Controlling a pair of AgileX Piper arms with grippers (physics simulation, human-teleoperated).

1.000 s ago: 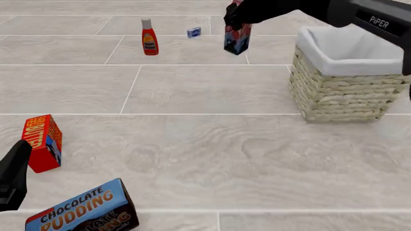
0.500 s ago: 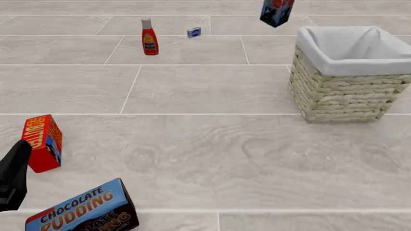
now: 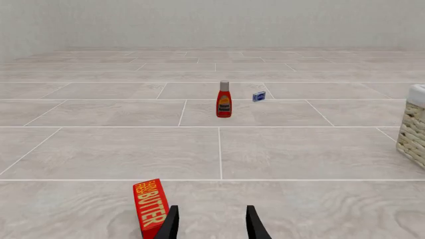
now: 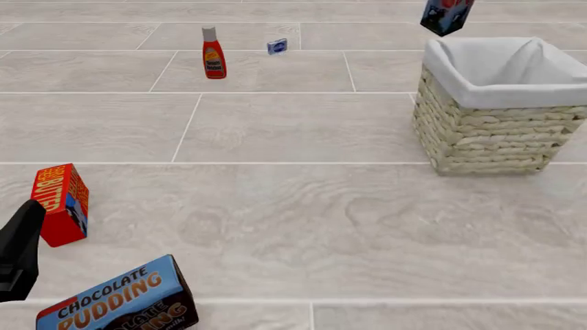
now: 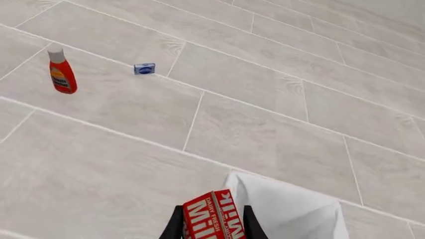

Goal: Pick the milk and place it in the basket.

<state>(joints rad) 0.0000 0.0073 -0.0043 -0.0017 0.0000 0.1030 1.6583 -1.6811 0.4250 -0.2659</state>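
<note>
Red-topped milk [image 5: 214, 217] tilted | right end effector [image 5: 211, 224] clamps it | left end effector [image 3: 211, 223] parted, empty

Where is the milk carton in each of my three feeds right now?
Front view: the milk hangs tilted at the top edge, above the basket and toward its far left corner.
Right wrist view: the milk sits between the right gripper jaws, over the basket's white liner.
Left wrist view: not in it.
Shared landmark: the ketchup bottle, with the small blue packet beside it.
</note>
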